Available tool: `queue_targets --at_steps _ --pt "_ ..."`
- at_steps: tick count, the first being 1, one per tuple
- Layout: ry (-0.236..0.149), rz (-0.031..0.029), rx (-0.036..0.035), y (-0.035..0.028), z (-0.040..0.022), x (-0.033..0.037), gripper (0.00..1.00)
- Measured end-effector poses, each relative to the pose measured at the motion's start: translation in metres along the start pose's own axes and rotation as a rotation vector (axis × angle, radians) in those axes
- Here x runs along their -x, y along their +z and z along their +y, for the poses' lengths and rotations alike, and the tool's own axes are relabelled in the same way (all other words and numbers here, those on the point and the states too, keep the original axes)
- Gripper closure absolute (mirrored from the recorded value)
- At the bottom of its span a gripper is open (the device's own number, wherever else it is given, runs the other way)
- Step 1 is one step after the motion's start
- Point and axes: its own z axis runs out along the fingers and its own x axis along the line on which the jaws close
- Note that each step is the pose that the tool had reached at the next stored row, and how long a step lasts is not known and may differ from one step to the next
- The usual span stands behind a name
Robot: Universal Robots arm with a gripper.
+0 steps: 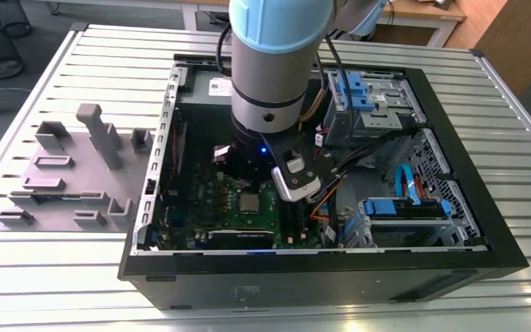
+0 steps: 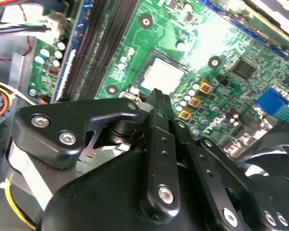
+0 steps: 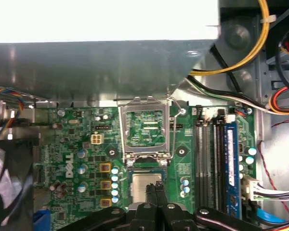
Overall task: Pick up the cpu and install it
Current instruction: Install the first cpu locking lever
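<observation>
Fingers pinched together and holding nothing, the gripper point(image 3: 153, 188) hangs just over the cpu point(image 3: 138, 186), which lies flat in its socket on the green board point(image 3: 82, 132), just below centre in the exterior view. Beyond it the socket frame point(image 3: 145, 127) stands open, and the case wall point(image 1: 321, 277) closely rings the board.

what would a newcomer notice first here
The big arm reaches down into the open computer case on the slatted table. Beneath it, the cpu lies flat on the green board, with the gripper right by it, fingers shut.
</observation>
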Motion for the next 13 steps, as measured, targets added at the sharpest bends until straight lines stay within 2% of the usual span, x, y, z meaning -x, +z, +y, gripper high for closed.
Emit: queue_targets --at_steps 13 --pt "0.0 0.0 -0.0006 0.002 0.0034 0.0281 0.89"
